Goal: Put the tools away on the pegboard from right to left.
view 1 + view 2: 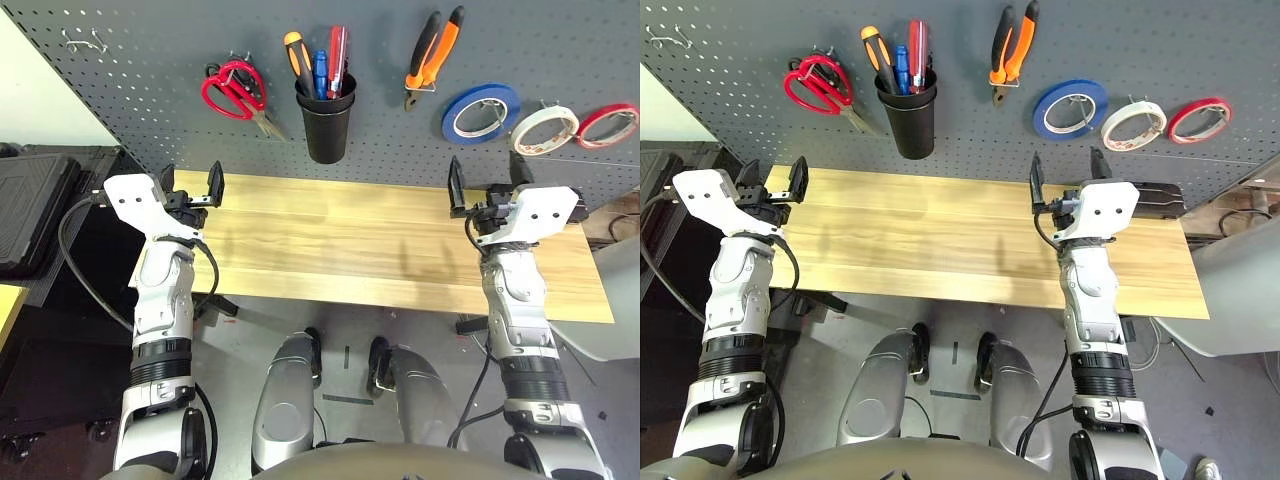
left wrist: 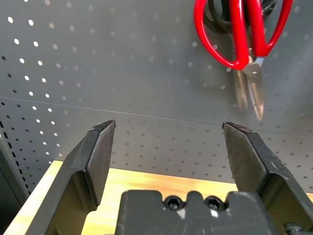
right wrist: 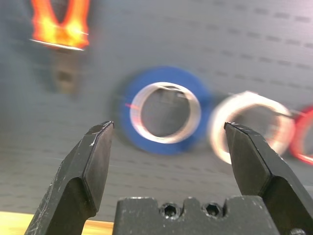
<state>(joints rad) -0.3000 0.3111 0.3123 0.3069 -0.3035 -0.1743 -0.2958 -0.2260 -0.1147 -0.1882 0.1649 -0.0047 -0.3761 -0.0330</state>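
On the dark grey pegboard (image 1: 150, 90) hang the red-handled scissors (image 1: 236, 90), the orange-and-black pliers (image 1: 432, 55) and the white tape roll (image 1: 544, 129). A screwdriver with an orange and black handle (image 1: 298, 62) stands in the black cup (image 1: 326, 118). My left gripper (image 1: 191, 185) is open and empty over the table's left end, below the scissors (image 2: 239, 36). Also open and empty, my right gripper (image 1: 484, 180) hovers over the table's right end, facing the blue tape roll.
A blue tape roll (image 1: 481, 112) and a red tape roll (image 1: 607, 125) hang on either side of the white one. The cup also holds blue and red tools. The wooden table (image 1: 340, 245) lies bare between the arms. A black case (image 1: 40, 205) sits at far left.
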